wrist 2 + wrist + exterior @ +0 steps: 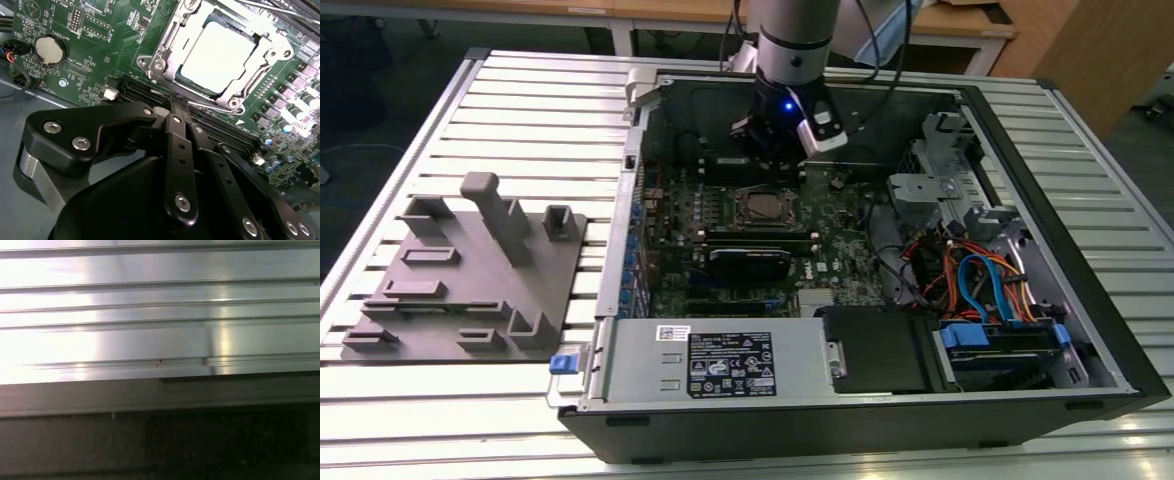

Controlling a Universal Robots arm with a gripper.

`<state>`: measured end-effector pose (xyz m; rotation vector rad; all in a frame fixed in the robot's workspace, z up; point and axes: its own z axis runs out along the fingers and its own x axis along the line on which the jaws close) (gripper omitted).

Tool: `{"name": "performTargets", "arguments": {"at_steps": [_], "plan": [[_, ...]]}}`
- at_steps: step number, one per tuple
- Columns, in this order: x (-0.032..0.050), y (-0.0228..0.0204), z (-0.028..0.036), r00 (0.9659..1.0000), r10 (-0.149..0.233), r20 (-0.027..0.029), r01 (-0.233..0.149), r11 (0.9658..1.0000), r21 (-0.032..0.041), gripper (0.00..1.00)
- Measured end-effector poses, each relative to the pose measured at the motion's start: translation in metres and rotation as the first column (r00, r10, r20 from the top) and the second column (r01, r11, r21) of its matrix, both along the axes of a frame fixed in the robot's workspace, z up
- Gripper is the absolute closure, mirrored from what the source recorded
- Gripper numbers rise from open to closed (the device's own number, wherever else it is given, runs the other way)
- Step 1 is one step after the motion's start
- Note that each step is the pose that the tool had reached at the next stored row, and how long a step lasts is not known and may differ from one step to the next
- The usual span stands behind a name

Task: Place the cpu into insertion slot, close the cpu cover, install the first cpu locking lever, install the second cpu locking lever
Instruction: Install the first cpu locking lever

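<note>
cpu: flat in insertion slot, square, no long axis
cpu cover: down over it
end effector: fingers together, empty, beside slot

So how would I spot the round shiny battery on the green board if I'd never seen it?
Start at the green circuit board in the second wrist view and find the big square silvery metal cpu cover with the pale grey cpu inside it. Across the board from that sits the round silver coin battery in a black ring. It is the board's one smooth, plain metal disc.
</note>
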<state>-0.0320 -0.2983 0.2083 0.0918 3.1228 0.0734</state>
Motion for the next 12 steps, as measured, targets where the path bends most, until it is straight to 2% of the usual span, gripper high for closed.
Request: {"name": "performTargets", "arguments": {"at_steps": [12], "plan": [[0.0047,0.0001,-0.0026,1.0000,0.002,-0.0001,-0.002,1.0000,0.0000,0.90]]}}
